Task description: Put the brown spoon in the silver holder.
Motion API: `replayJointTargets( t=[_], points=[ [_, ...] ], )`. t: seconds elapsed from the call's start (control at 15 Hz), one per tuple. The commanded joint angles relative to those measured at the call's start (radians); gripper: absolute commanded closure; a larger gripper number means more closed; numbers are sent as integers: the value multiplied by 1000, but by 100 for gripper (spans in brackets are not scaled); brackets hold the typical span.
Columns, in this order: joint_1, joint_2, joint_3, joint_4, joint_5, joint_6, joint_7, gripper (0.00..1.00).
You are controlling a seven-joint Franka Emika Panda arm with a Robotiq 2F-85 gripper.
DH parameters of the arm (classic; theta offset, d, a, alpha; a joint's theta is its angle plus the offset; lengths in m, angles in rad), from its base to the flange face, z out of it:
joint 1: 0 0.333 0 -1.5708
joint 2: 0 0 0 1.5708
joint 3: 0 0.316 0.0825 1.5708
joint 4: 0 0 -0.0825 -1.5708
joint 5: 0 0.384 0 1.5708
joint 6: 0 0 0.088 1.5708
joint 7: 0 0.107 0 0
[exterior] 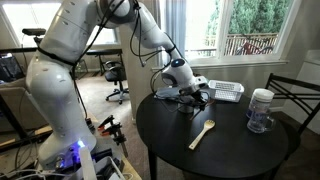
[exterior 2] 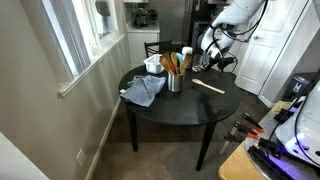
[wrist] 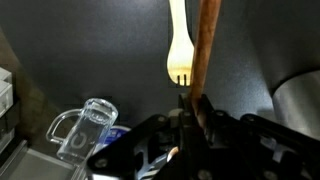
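Observation:
In the wrist view my gripper (wrist: 193, 102) is shut on the brown spoon (wrist: 208, 45), whose reddish-brown handle runs straight up from between the jaws. Part of the silver holder (wrist: 300, 100) shows at the right edge, apart from the spoon. In an exterior view the gripper (exterior 2: 214, 64) hangs over the far side of the round black table, to the right of the silver holder (exterior 2: 175, 82). It also shows in an exterior view (exterior: 190, 94), low over the table; the spoon's bowl is hidden.
A pale wooden spoon (exterior: 203, 133) lies on the table and also shows in the wrist view (wrist: 178, 45). A clear glass jar (exterior: 260, 110), a white slotted basket (exterior: 226, 91) and a blue cloth (exterior 2: 145, 90) are also on the table (exterior 2: 180, 108).

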Motion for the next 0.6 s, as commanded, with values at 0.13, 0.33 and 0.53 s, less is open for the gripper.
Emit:
replayJointTargets(
  t=[0.13,0.33,0.53],
  points=[
    [3,-142,80,-51,54,151,-59,97],
    [0,-160,145,-30,13,266,-23,97],
    [24,-164,173,-27,-110,358,87,97]
  ],
)
